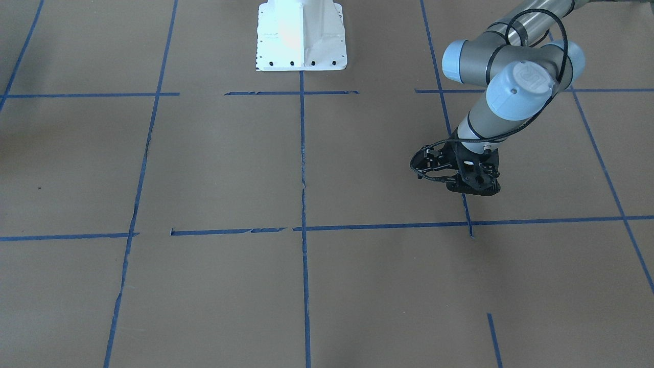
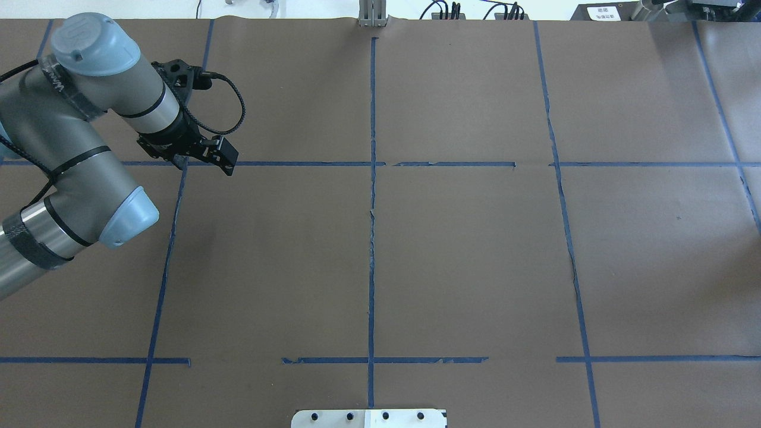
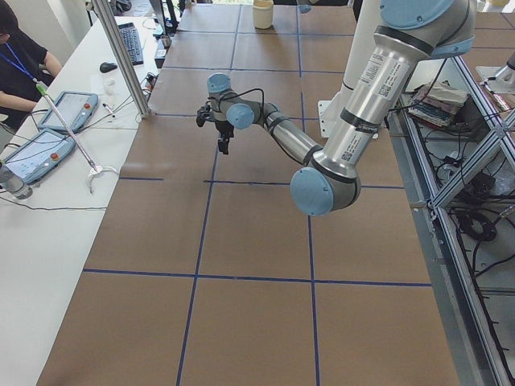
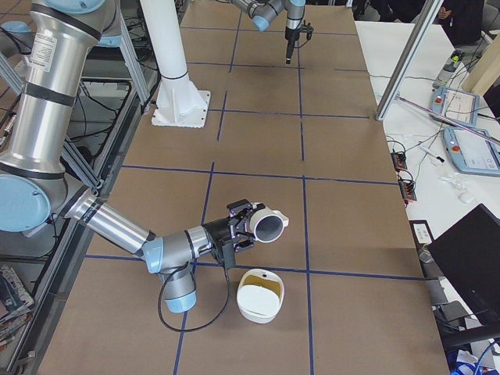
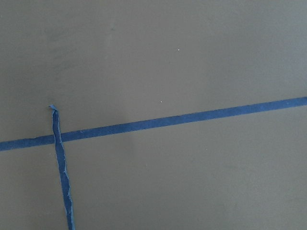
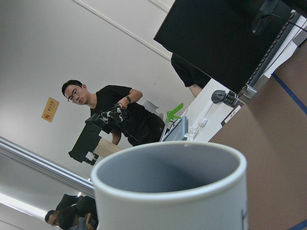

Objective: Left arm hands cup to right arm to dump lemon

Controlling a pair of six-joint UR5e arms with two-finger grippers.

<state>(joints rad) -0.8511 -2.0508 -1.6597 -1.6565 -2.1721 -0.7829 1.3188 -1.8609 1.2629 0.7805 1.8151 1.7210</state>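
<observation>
The left arm (image 2: 71, 154) is made of silver-grey metal tubes ringed with black bands, joined by fat round joints under pale blue plastic caps (image 1: 516, 89), one stamped with a logo. White printed labels (image 3: 362, 96) run down its upper tube. A thin black ribbed cable (image 2: 242, 107) loops to the black, hole-pierced left gripper (image 1: 474, 189). The right arm (image 4: 117, 226) has the same grey and blue. The white pedestal base (image 1: 301, 46) carries a row of dark screws.

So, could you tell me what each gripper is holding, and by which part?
The right gripper carries the cup, tipped sideways, seemingly by its body behind the rim; the exact contact is hidden. The left gripper holds nothing.
</observation>
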